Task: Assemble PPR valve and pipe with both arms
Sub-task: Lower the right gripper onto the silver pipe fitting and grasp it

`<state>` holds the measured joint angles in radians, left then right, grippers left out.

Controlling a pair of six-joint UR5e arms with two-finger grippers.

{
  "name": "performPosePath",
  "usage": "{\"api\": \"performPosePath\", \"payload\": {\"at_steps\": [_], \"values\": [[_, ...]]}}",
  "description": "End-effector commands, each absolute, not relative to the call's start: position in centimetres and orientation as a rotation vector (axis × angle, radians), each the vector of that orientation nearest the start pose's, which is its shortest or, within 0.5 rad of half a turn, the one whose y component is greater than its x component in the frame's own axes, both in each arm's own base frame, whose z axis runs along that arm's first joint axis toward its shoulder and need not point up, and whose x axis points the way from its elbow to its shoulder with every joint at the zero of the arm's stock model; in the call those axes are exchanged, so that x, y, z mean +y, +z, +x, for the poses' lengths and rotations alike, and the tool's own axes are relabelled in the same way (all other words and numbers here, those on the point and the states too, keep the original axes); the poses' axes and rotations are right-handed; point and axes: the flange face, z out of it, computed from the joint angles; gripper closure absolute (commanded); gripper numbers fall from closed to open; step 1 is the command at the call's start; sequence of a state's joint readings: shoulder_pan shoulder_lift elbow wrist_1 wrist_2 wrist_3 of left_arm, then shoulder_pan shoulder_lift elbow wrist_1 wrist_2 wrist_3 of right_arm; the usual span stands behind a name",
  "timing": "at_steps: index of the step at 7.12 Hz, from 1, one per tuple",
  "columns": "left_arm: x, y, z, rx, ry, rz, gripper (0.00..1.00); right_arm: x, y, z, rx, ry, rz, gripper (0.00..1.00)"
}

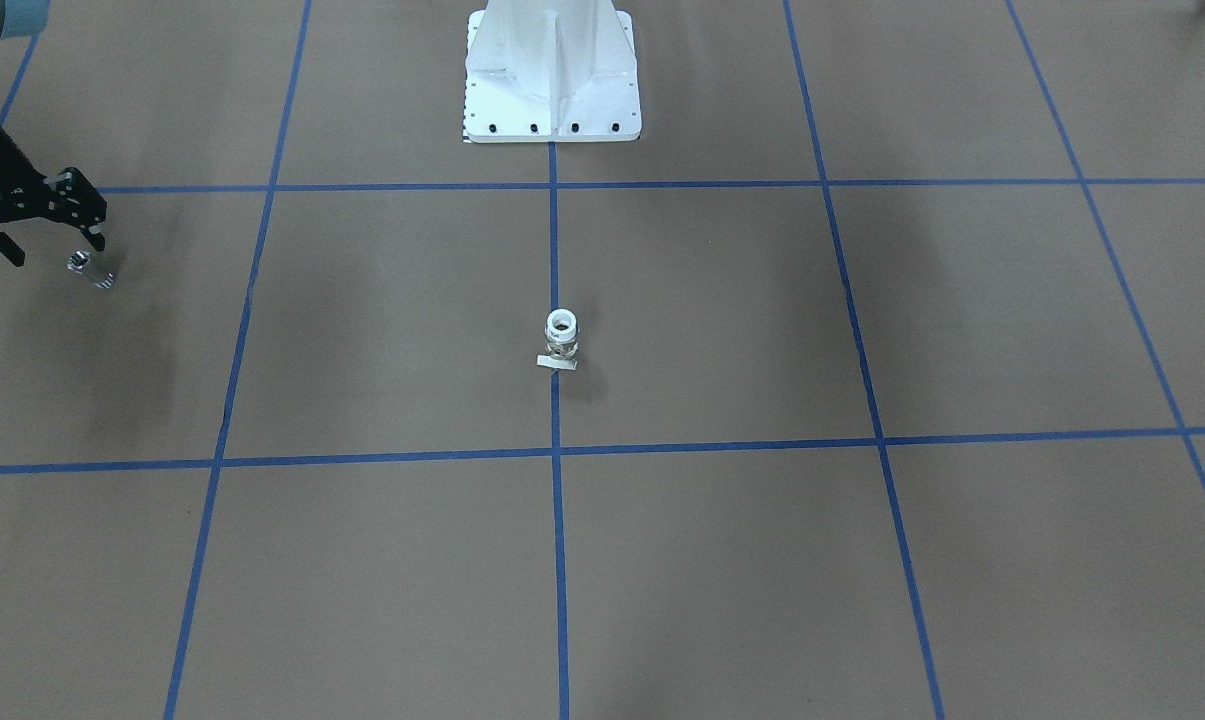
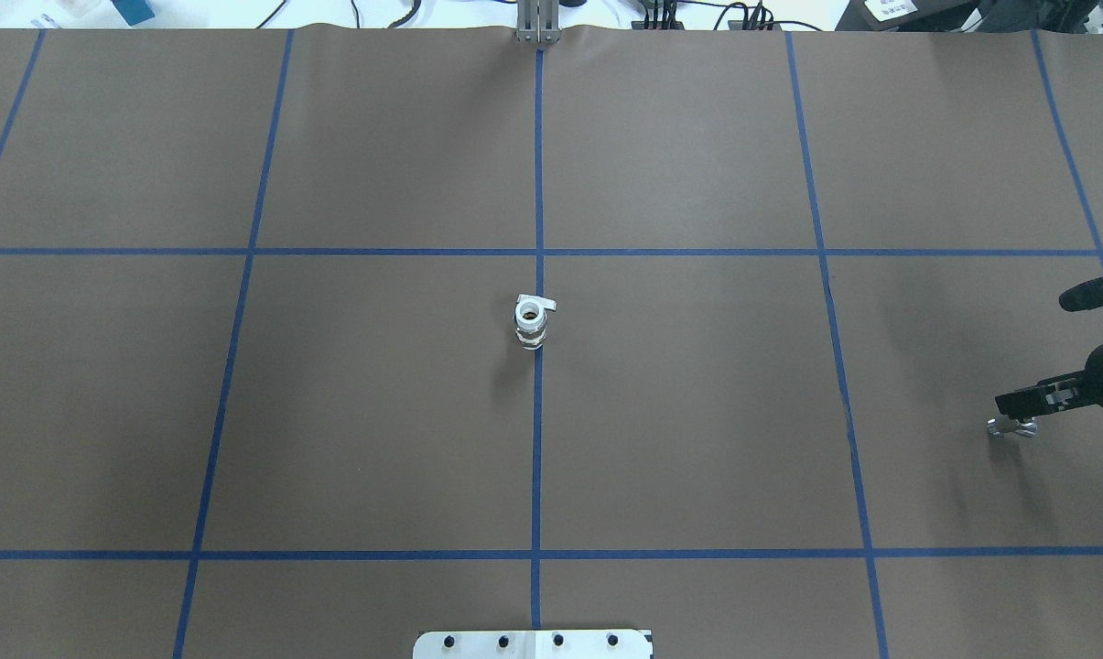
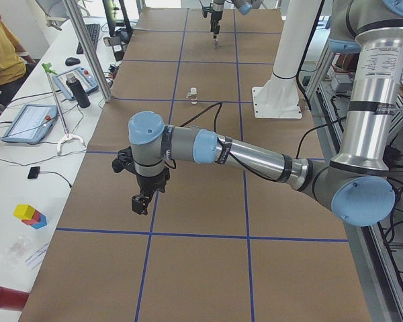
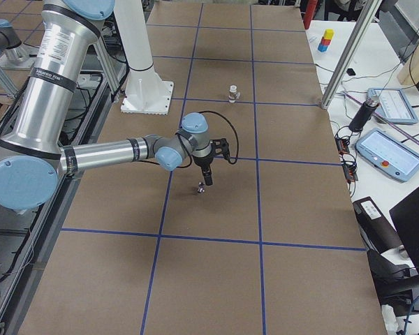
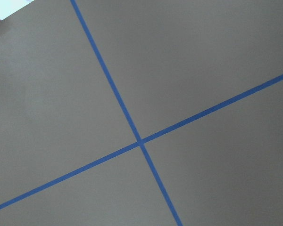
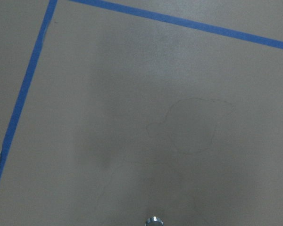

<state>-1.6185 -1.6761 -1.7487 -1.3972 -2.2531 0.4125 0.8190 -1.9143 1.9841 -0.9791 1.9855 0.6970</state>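
Starting to close over the brown paper, the fingers (image 1: pixel 90 225) of the right gripper (image 1: pixel 52 250) clamp nothing. The small metal fitting (image 1: pixel 93 271) lies on the table (image 2: pixel 697 412) just beneath one fingertip. As far as the front view shows, it is beside the gap rather than squarely in it. The right wrist camera catches only the fitting's top at the bottom edge of its view, which suggests the gripper is poised above it for a pick and needs a small correction first. Behind the gripper, the right arm (image 4: pixel 105 157) reaches out low and nearly level.

The valve (image 1: pixel 560 338) stands upright on the blue tape line (image 2: pixel 538 183) in the middle of the table, open end up, with a small white tab at its foot. I judge that it was set there so either arm can reach it. The fitting and right gripper are well apart from the valve, far out on the robot's right. The white pedestal (image 1: pixel 552 90) is on the same tape line, behind the valve on the robot's side.

Well apart from the valve on the other side, the left gripper (image 3: pixel 142 201) points down above the paper at the end of the outstretched left arm (image 3: pixel 255 157). Its fingers are wide apart. Its wrist camera shows only a tape crossing.
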Motion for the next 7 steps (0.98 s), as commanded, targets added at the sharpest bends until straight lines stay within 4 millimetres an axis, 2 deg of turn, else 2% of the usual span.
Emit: {"api": "performPosePath", "payload": {"at_steps": [1,4,6,7], "values": [[-52.5,54.2,-9.6,0.644,0.387,0.26,0.0,-33.6,55.8,-20.1,-0.713,-0.216,0.21,0.26],[-52.5,54.2,-9.5,0.646,0.387,0.26,0.0,-33.5,57.0,-20.4,-0.734,-0.237,0.219,0.34],[-52.5,54.2,-9.5,0.646,0.387,0.26,0.0,-33.5,57.0,-20.4,-0.735,-0.238,0.218,0.42],[-52.4,54.2,-9.5,0.646,0.387,0.26,0.0,-33.5,57.4,-20.4,-0.73,-0.238,0.213,0.42]]}}
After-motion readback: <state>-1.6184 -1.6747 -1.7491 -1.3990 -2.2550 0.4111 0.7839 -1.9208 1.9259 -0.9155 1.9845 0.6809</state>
